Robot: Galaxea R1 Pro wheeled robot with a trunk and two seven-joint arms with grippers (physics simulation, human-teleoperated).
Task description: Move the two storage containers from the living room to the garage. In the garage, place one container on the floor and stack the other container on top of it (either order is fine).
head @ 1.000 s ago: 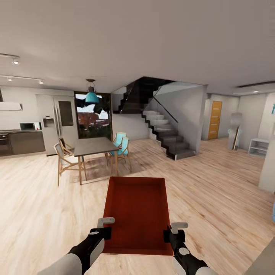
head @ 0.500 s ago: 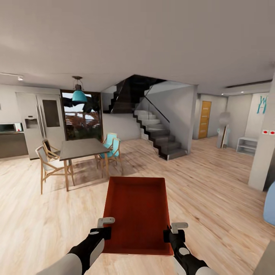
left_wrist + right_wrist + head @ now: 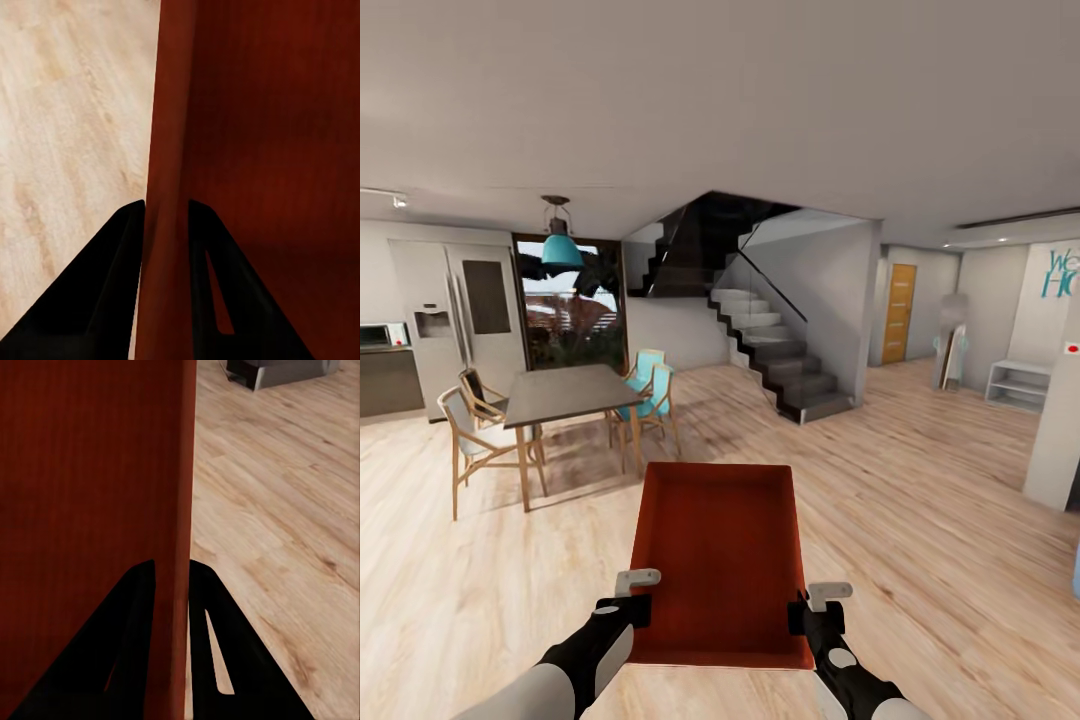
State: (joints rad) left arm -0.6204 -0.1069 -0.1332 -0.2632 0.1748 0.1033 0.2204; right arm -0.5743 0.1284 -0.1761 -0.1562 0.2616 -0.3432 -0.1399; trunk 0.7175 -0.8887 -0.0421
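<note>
I hold one red-orange storage container (image 3: pixel 720 560) level in front of me over light wood plank flooring. My left gripper (image 3: pixel 638 598) is shut on its left wall near the close corner. My right gripper (image 3: pixel 806 606) is shut on its right wall opposite. In the left wrist view the black fingers (image 3: pixel 112 285) pinch the container wall (image 3: pixel 169 150) from both sides. The right wrist view shows the same clamp, with black fingers (image 3: pixel 135 645) on either side of the wall (image 3: pixel 180 495). The container is open-topped and I see nothing inside it.
A dark dining table (image 3: pixel 565 392) with wood and teal chairs (image 3: pixel 648 390) stands ahead on the left, a fridge (image 3: pixel 460 315) behind it. A dark staircase (image 3: pixel 785 365) rises ahead at centre. An orange door (image 3: pixel 898 313) and a white shelf (image 3: pixel 1015 385) lie far right, a white pillar (image 3: pixel 1058 440) nearer.
The whole view has swung, so the table and fridge sit further left in the picture than a second ago. The container and both grippers keep the same place in the picture.
</note>
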